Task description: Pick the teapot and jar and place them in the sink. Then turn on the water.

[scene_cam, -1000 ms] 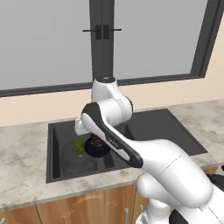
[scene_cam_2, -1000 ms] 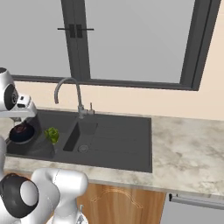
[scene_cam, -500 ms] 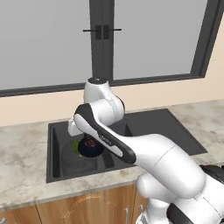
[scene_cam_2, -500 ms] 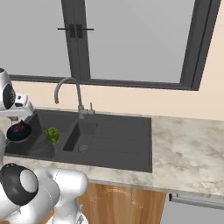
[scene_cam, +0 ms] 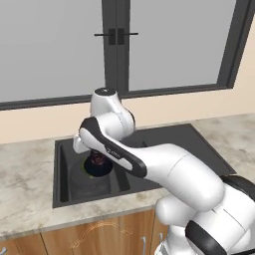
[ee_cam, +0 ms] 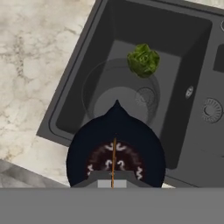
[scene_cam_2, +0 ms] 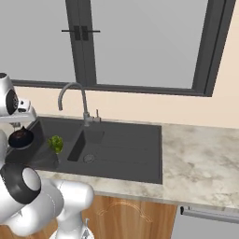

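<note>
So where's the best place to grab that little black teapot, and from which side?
By the thin wire handle looped over its top, coming straight down from above. The teapot is squat and round, so its body offers little to pinch; the gripper already hangs it that way over the sink.

- A beige marbled stone counter (scene_cam_2: 200, 144) is seen, with a black rectangular sink (scene_cam_2: 126, 154) set into it.
- A translucent grey glass jar (ee_cam: 120, 94) with green contents is seen standing in the left basin.
</note>
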You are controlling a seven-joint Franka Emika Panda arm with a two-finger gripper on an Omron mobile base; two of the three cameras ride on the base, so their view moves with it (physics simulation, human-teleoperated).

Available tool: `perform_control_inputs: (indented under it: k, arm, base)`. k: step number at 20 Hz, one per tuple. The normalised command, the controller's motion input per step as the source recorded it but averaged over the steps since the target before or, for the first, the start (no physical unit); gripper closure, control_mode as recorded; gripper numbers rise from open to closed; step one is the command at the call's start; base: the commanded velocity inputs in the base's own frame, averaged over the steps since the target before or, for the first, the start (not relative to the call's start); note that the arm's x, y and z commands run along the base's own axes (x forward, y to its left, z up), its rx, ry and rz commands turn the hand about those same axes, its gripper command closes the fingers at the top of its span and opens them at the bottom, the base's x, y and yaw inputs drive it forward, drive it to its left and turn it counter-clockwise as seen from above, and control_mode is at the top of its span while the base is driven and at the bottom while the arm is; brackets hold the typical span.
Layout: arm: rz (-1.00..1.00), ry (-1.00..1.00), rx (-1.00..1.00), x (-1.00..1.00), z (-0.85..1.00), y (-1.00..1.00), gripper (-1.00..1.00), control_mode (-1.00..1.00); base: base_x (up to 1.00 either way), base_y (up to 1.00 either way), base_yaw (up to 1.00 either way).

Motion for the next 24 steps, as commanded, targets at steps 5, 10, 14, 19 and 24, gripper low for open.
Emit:
perform_control_inputs:
  k: [5, 10, 14, 19, 24]
  arm:
    - [0.03, 0.0, 0.0, 0.27, -0.02, 0.08, 1.0, -1.0]
    - [0.03, 0.0, 0.0, 0.2, -0.02, 0.04, 1.0, -1.0]
    - [0.04, 0.0, 0.0, 0.15, -0.06, 0.04, 1.0, -1.0]
    - [0.04, 0.0, 0.0, 0.08, -0.09, 0.06, 1.0, -1.0]
    - [0.03, 0.0, 0.0, 0.07, -0.1, 0.17, 1.0, -1.0]
  base:
    - [0.0, 0.0, 0.0]
    - [0.0, 0.0, 0.0]
    - [0.0, 0.0, 0.0]
    - [0.0, 0.0, 0.0]
    - [0.0, 0.0, 0.0]
